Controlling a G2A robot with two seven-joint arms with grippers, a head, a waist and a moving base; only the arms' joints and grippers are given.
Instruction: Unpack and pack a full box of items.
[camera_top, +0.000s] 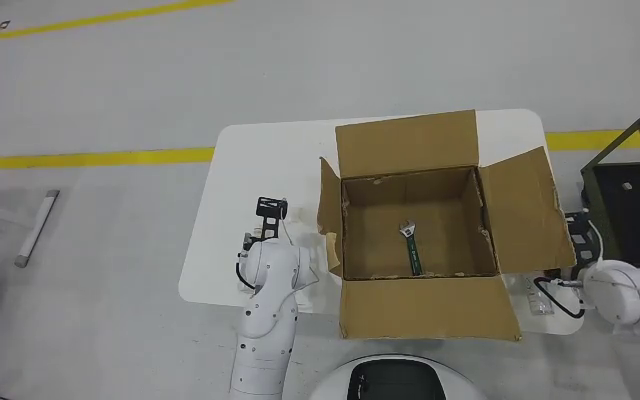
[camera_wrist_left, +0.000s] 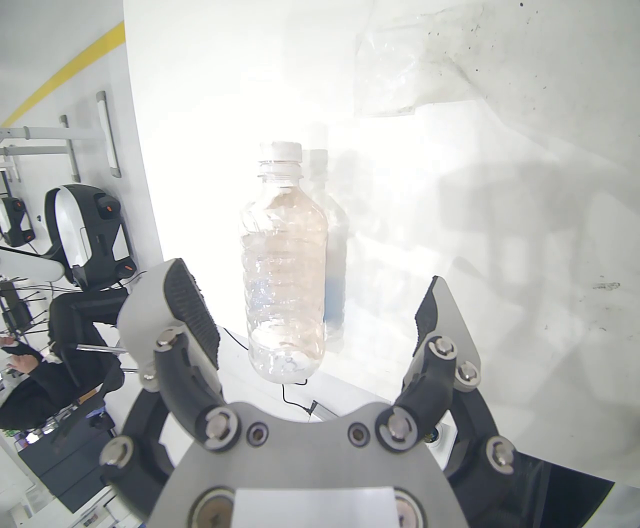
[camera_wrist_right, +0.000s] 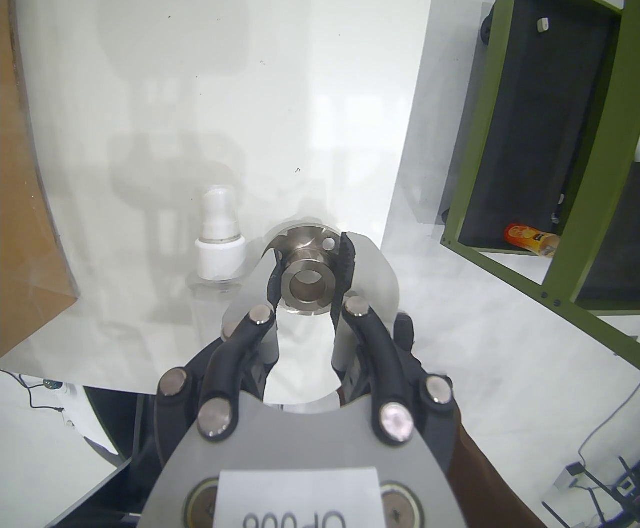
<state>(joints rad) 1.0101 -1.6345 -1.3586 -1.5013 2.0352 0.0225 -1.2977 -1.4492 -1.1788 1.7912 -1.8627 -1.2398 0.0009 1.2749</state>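
Note:
An open cardboard box stands on the white table, and a green-handled wrench lies on its floor. Left of the box, my left gripper is open with a clear plastic bottle lying between and just beyond its fingers; from above that gripper is near the table's left side. At the table's right edge, my right gripper is shut on a metal flanged fitting. A small clear spray bottle with a white collar lies beside it.
A clear plastic bag lies on the table beyond the bottle. The box's flaps spread out over the table on all sides. A green-framed cart stands off the table to the right, with a small orange packet on its shelf.

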